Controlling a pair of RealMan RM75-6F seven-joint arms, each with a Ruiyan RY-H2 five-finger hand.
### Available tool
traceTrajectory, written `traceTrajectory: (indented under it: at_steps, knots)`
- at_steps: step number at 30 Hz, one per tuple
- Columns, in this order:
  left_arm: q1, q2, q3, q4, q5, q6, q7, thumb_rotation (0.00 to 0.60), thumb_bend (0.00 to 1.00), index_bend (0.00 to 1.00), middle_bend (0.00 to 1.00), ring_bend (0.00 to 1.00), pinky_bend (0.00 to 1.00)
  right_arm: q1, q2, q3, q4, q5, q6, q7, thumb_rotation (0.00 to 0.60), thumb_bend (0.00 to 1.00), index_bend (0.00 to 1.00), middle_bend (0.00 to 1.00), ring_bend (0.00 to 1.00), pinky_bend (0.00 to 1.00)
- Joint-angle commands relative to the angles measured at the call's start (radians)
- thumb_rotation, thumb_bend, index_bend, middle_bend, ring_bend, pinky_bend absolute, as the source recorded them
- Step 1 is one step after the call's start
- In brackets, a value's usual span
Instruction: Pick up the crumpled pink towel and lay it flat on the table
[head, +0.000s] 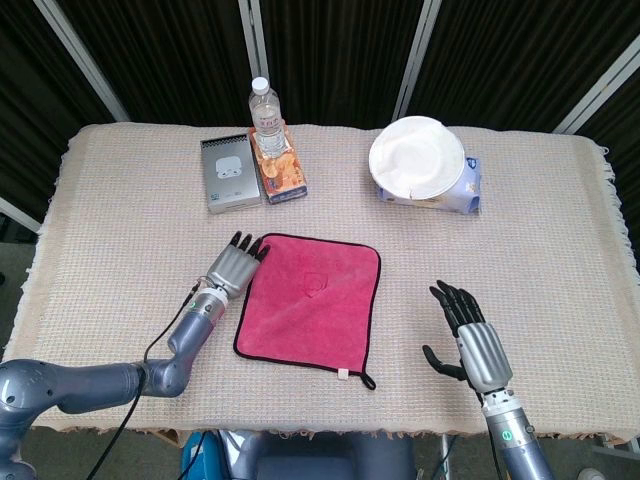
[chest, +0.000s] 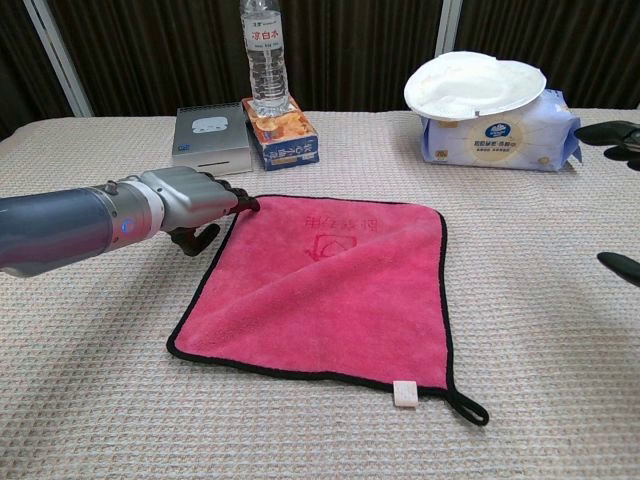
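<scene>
Showing the pink towel spread flat near the middle of your cloth-covered desk, with both robot hands empty.

Your left robot hand lies low at the towel's far left corner, fingers extended, fingertips at the black-trimmed edge; whether they touch it cannot be told. Your right robot hand hovers well apart to the towel's right, fingers spread and holding nothing. The towel's hanging loop sits at its near right corner. Along the far side stand a grey box, a snack box carrying a water bottle, and a wipes pack topped by a white plate.
</scene>
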Motion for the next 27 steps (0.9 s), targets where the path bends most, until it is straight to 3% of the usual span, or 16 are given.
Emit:
traceTrajectory:
  at_steps: [1, 27]
  knots:
    - [0.0, 0.002, 0.004, 0.004, -0.001, -0.001, -0.002, 0.6, 0.81, 0.0, 0.0, 0.0, 0.0, 0.0, -0.001, 0.0, -0.001, 0.0, -0.001, 0.0, 0.6, 0.35, 0.0, 0.0, 0.0, 0.0]
    - [0.002, 0.016, 0.025, 0.016, 0.005, 0.002, -0.02, 0.6, 0.81, 0.0, 0.0, 0.0, 0.0, -0.004, -0.001, 0.003, -0.005, -0.004, -0.002, 0.004, 0.6, 0.35, 0.0, 0.0, 0.0, 0.0]
